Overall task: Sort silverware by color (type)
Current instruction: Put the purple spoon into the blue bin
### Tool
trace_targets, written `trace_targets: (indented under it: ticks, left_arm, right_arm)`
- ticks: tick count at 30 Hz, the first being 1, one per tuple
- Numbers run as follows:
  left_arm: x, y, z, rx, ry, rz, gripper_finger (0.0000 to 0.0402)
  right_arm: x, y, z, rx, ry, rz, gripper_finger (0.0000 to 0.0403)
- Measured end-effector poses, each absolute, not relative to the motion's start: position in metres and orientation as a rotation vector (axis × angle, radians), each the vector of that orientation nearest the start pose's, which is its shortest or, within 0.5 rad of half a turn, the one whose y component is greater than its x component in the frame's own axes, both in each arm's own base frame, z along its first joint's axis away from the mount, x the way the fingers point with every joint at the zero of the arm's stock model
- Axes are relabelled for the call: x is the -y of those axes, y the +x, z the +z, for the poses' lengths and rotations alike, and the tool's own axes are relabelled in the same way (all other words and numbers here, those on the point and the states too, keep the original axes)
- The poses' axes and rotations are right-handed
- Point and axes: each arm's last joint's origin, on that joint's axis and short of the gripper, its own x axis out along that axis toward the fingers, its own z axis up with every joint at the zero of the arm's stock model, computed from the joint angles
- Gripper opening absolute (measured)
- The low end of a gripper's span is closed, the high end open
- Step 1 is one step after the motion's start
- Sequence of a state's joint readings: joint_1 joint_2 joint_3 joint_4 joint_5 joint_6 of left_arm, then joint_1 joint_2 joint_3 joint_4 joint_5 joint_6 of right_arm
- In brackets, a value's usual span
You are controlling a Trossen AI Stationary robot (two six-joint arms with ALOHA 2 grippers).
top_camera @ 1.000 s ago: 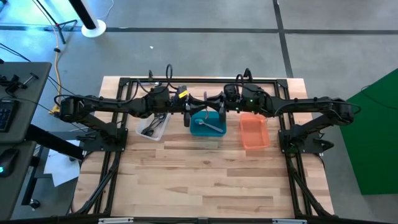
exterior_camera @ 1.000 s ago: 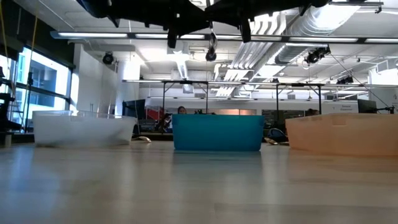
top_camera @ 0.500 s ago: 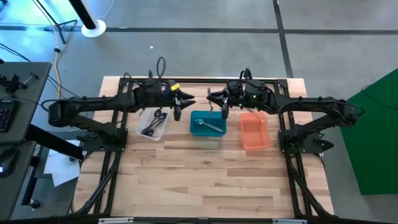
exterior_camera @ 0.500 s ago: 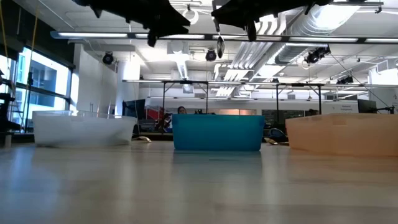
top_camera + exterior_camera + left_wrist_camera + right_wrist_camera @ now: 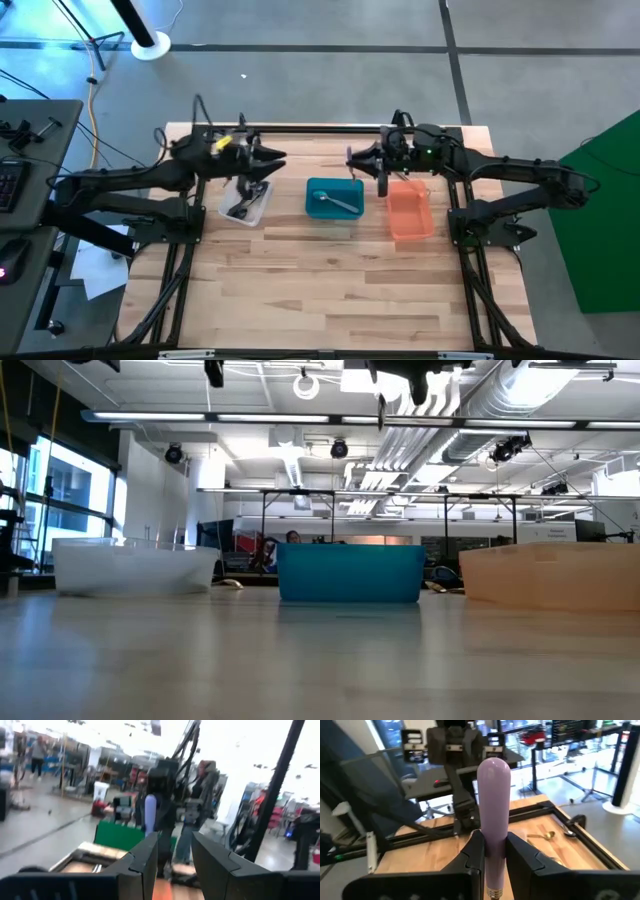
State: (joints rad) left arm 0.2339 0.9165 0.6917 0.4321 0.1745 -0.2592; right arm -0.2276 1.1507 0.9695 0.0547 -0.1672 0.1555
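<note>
1. Right gripper (image 5: 494, 851): fingers nearly closed, clamped on a lilac-handled utensil (image 5: 493, 795).
2. Utensil: long axis crosswise to the fingers, handle pointing up; it hangs between the teal bin (image 5: 335, 201) and orange bin (image 5: 408, 211).
3. Left gripper (image 5: 174, 855): part open, empty, above the clear bin (image 5: 246, 201).

A pale lilac smooth plastic utensil handle (image 5: 493, 790) shows between black gripper fingers (image 5: 471, 852), above a light striped wooden plank table (image 5: 330, 280) bearing a clear plastic bin (image 5: 245, 202), a teal plastic bin (image 5: 335, 199) and an orange plastic bin (image 5: 409, 212).
</note>
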Motion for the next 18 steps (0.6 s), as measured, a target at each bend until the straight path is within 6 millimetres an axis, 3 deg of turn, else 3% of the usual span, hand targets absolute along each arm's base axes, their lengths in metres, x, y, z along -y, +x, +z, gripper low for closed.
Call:
trace_targets:
  ticks: [18]
  left_arm:
    - [-0.0409,0.1924,0.3430,0.247,-0.262,0.027,0.0110]
  right_arm:
    - [0.0534,0.2555,0.3452,-0.133,0.185,-0.046,0.0039]
